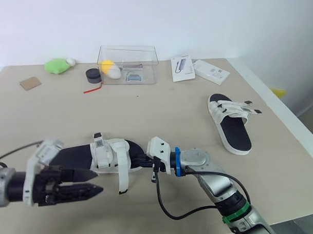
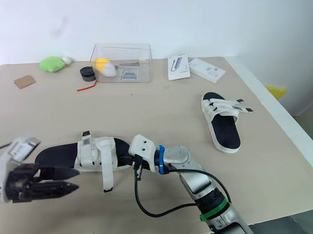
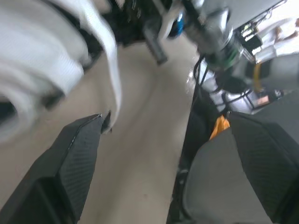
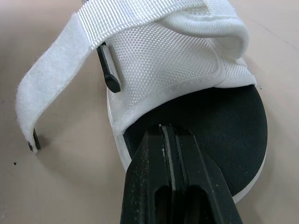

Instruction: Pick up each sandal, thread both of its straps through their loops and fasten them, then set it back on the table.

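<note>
Sandals lie well apart on the beige table [image 1: 172,107]: one at the near edge between the two arms, the other farther off to the right. The near sandal [image 1: 111,152] runs lengthwise left to right, black footbed up, with its white upper band about midway along. One loose strap [image 1: 123,173] trails out of the band toward the near side, its end free. The right gripper [image 1: 143,160] comes in from the right with its fingers pressed together, tips at the footbed's edge just beside the upper band; whether they pinch anything I cannot tell. The left gripper [image 1: 99,180] hovers at the near left of this sandal, fingers spread wide and empty, one fingertip just beside the strap's end. The far sandal [image 1: 231,119] rests flat, its strap ends sticking out to the right. Along the far side are a clear box [image 1: 127,64], a green lump [image 1: 57,66] and white cartons [image 1: 212,71].
</note>
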You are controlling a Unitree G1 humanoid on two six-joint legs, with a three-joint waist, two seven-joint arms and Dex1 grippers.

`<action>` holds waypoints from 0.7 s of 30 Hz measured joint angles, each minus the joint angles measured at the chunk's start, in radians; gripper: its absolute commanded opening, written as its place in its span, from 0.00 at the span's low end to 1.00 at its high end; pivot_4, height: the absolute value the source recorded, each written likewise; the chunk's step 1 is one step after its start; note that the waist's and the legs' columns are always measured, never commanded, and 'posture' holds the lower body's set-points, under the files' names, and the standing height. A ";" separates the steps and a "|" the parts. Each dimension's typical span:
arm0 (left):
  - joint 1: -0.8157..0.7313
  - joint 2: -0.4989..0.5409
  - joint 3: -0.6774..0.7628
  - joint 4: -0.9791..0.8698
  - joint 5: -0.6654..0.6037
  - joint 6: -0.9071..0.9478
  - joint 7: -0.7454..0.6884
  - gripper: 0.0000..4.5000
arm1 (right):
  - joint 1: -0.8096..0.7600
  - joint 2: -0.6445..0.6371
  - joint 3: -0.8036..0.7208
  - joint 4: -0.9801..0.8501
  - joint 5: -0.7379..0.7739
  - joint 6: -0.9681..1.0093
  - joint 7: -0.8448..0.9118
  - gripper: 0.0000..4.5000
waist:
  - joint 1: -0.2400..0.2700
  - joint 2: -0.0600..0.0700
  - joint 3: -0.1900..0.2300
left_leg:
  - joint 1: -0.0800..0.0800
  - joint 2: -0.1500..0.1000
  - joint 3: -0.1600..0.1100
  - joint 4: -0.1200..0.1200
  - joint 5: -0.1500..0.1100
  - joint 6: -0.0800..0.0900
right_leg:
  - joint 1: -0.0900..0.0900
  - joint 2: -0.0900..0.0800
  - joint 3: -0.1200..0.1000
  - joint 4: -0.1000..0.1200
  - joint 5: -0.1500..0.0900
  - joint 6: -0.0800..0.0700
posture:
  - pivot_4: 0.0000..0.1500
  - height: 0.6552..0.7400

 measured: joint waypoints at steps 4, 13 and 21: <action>0.050 -0.050 -0.103 -0.068 0.191 -0.130 0.011 0.98 | 0.010 -0.008 -0.003 -0.018 0.000 0.010 -0.002 0.00 | 0.002 0.001 -0.001 | 0.000 -0.001 0.000 0.000 -0.001 -0.001 | 0.000 -0.001 0.000 0.000 -0.001 0.001 | 1.00 1.00; 0.010 -0.173 -0.298 -0.076 0.399 -0.270 0.110 0.98 | 0.024 -0.018 -0.007 -0.049 0.000 0.031 -0.003 0.00 | 0.005 0.000 -0.002 | -0.001 -0.001 0.000 0.000 -0.003 0.000 | 0.000 -0.002 0.000 0.000 -0.002 0.006 | 1.00 1.00; -0.018 -0.224 -0.385 -0.063 0.398 -0.267 0.160 0.49 | 0.026 -0.020 -0.009 -0.060 0.000 0.047 -0.003 0.00 | 0.005 0.000 -0.003 | -0.002 -0.002 0.000 0.001 -0.004 0.000 | 0.001 -0.002 0.000 0.000 -0.002 0.007 | 1.00 1.00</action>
